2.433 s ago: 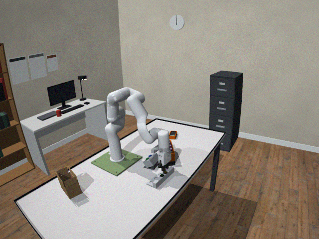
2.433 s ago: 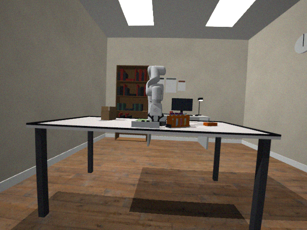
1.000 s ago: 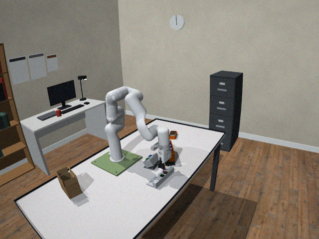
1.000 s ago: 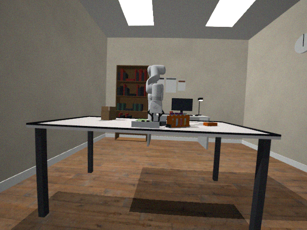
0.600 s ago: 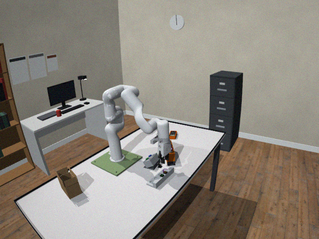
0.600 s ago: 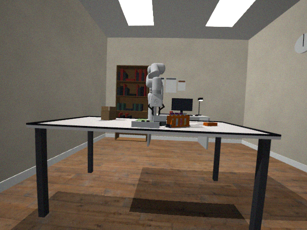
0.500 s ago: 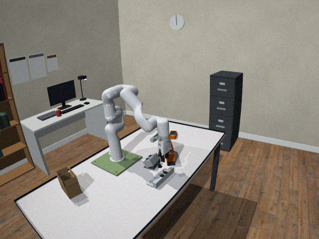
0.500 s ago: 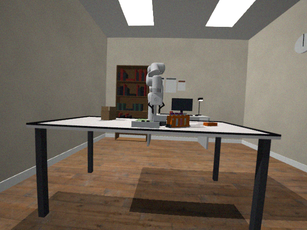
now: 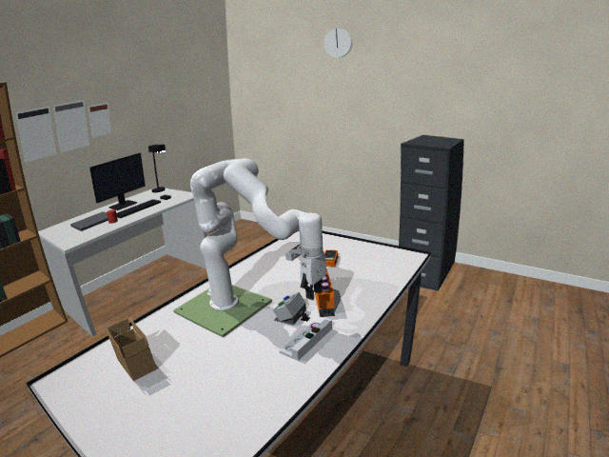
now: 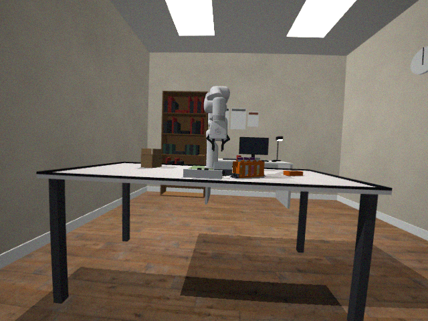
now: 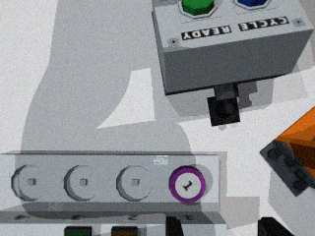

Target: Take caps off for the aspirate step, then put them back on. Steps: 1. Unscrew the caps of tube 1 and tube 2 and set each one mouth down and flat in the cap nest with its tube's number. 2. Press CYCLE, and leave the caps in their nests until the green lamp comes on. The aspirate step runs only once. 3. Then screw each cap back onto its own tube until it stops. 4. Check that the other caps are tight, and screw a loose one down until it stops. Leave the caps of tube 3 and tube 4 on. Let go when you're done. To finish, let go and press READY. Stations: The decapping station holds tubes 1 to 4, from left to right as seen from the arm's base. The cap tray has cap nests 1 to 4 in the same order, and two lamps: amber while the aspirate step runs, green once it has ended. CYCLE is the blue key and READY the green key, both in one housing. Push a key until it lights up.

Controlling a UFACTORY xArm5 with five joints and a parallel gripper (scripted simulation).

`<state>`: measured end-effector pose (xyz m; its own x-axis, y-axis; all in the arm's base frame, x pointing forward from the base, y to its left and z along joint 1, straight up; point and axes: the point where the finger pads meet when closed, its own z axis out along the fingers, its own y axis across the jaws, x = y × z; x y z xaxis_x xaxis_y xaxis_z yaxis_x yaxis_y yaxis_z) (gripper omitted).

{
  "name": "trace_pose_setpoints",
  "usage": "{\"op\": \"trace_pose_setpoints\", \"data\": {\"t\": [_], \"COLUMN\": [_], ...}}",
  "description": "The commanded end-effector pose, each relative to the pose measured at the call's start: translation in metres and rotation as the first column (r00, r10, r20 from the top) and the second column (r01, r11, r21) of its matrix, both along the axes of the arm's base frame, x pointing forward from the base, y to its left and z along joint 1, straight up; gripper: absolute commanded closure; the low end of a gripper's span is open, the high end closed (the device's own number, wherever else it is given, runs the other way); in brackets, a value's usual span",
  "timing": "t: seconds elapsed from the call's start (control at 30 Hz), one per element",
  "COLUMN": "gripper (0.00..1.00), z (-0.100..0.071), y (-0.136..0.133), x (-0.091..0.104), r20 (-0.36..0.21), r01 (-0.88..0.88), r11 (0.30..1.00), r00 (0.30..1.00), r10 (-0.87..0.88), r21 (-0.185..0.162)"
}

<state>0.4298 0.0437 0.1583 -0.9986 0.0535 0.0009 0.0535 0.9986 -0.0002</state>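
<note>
Above the table, hand with fingers apart, purple-rimmed cap in tray.

The arm is finished in glossy white, built of smooth, rounded tubes joined by bulging elbows. Its lower column is ended in a round white foot flange. Near the wrist, the white casing is crossed by a thin grey band. Below it, a paler grey, boxier gripper housing is seen, marked on its face with a small dark emblem. Slim black linkages are carried at its sides, tipped by narrow, angular black fingers.
</note>
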Motion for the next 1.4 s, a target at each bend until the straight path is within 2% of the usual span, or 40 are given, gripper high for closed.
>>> {"op": "trace_pose_setpoints", "data": {"t": [0.0,0.07,0.27,0.33,0.37,0.57,0.83,0.9,0.93,1.37], "gripper": [0.54,0.54,0.54,0.54,0.54,0.54,0.54,0.54,0.54,0.54], "z": [0.003,0.003,0.003,0.003,0.003,0.003,0.002,0.002,0.002,0.002], "y": [0.015,0.029,0.045,0.045,0.052,0.071,0.096,0.096,0.103,0.143], "x": [-0.006,-0.011,-0.018,-0.018,-0.021,-0.030,-0.040,-0.040,-0.043,-0.061], "r20": [0.006,0.006,0.007,0.007,0.007,0.007,0.008,0.008,0.008,0.007], "r01": [0.166,0.288,0.447,0.447,0.533,0.681,0.850,0.850,0.898,0.999], "r11": [0.986,0.958,0.895,0.895,0.846,0.732,0.527,0.527,0.441,0.037], "r00": [0.986,0.958,0.895,0.895,0.846,0.732,0.527,0.527,0.441,0.037], "r10": [-0.166,-0.288,-0.447,-0.447,-0.533,-0.681,-0.850,-0.850,-0.898,-0.999], "r21": [-0.007,-0.005,-0.004,-0.004,-0.004,-0.003,-0.001,-0.001,0.000,0.003]}}
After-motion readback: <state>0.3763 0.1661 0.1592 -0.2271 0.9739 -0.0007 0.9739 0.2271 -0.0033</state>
